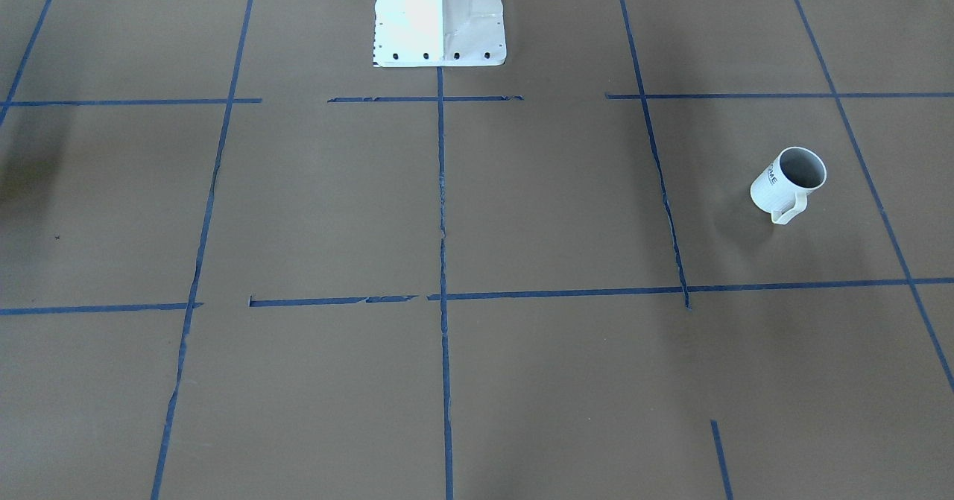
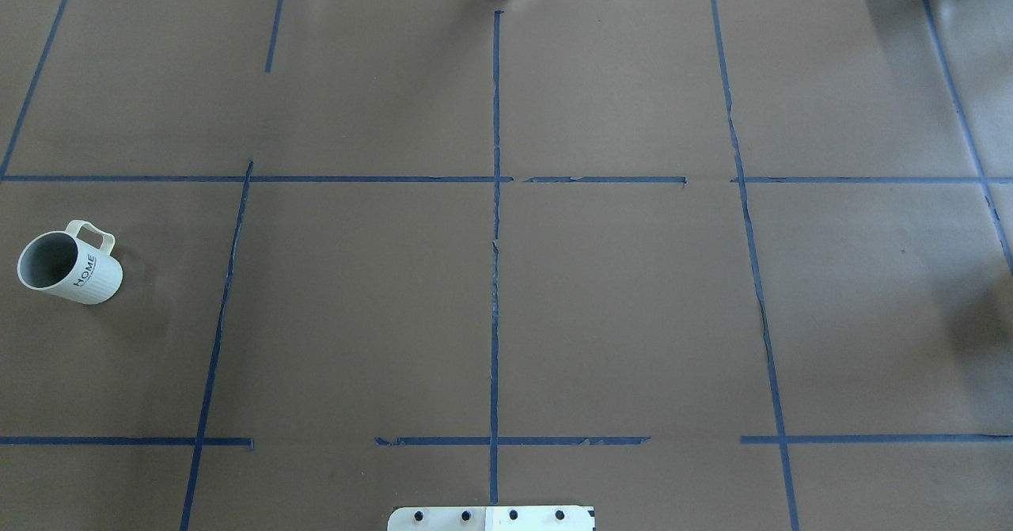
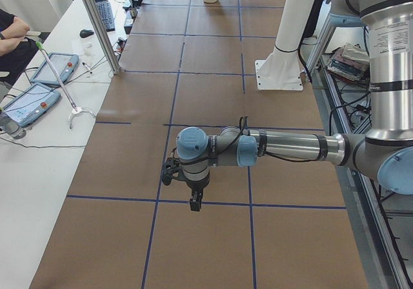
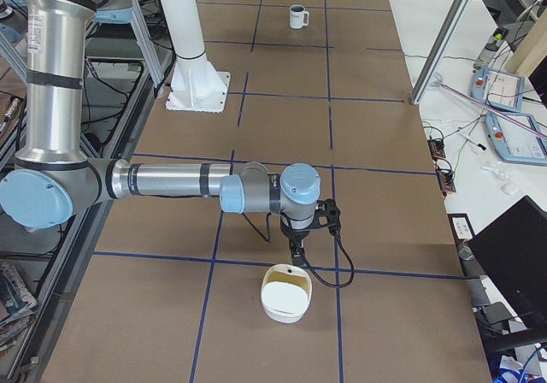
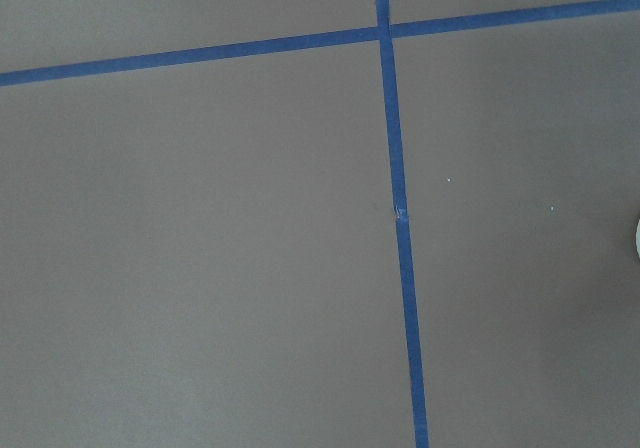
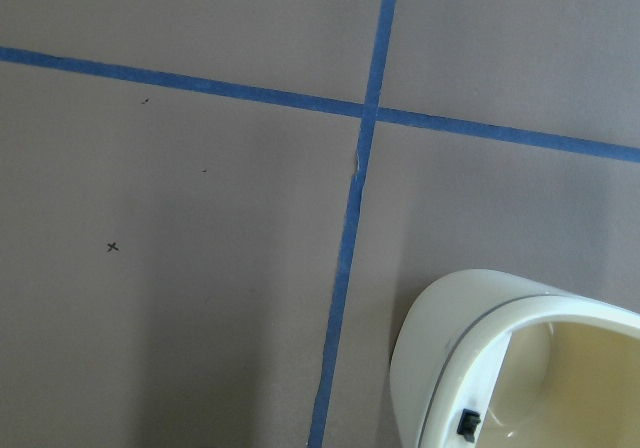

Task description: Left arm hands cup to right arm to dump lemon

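Cup (image 2: 70,262) stands upright near the tabletop's (image 2: 617,309) left edge, long axis vertical and mouth up. Its handle points toward the far edge, "HOME" reads on its side, and it touches no tape lines (image 2: 495,278). Left hand (image 3: 194,202) and right hand (image 4: 296,250) hang over opposite ends; whether either is open or closed cannot be told.

White cup (image 2: 75,266), grey inside, dark lettering; brown table (image 2: 633,317) gridded with blue tape (image 2: 496,317).

Left arm (image 3: 290,147): forearm level, reaching out from the robot-side edge over the counter (image 3: 213,57) at its left end. Left gripper (image 3: 195,203) points straight down, jaw state unreadable. Right arm (image 4: 162,180): same pose at the right end. Right gripper (image 4: 296,250) points down, jaw state unreadable.
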Tool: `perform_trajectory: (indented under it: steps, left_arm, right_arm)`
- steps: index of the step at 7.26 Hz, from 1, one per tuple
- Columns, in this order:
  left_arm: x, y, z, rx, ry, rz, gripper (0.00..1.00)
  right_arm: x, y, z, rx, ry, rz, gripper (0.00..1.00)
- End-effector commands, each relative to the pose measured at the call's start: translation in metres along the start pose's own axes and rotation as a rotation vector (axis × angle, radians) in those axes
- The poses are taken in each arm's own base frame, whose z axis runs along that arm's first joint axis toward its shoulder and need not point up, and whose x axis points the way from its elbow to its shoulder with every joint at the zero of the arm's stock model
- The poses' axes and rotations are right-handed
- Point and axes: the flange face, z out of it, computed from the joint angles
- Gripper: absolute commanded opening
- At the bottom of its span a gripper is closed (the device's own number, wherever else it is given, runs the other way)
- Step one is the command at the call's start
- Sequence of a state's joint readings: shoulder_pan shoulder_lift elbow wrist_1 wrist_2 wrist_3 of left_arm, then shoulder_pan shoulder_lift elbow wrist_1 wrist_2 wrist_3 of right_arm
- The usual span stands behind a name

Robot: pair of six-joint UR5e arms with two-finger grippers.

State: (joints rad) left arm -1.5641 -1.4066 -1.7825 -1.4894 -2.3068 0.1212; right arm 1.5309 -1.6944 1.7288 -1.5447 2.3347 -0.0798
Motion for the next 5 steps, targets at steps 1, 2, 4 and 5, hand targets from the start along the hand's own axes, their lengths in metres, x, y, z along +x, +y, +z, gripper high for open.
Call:
perform_trajectory:
  steps: [1, 2, 4, 5]
  left_arm:
    - [0.002, -0.001, 0.002, -0.004, -0.001, 0.012, 1.00]
    - [0.002, -0.001, 0.001, -0.003, -0.001, 0.011, 1.00]
    - [0.006, -0.002, -0.002, 0.003, -0.005, 0.019, 1.00]
    - [0.013, -0.009, -0.005, 0.009, -0.001, 0.026, 1.00]
  right_arm:
    - [-0.001, -0.001, 0.000, 0.000, 0.000, -0.002, 1.00]
    - [-0.001, -0.001, 0.001, -0.001, 0.000, -0.003, 1.00]
    - [-0.002, -0.001, 0.000, 0.000, -0.002, -0.004, 1.00]
    - [-0.002, -0.001, 0.001, -0.001, -0.002, -0.005, 1.00]
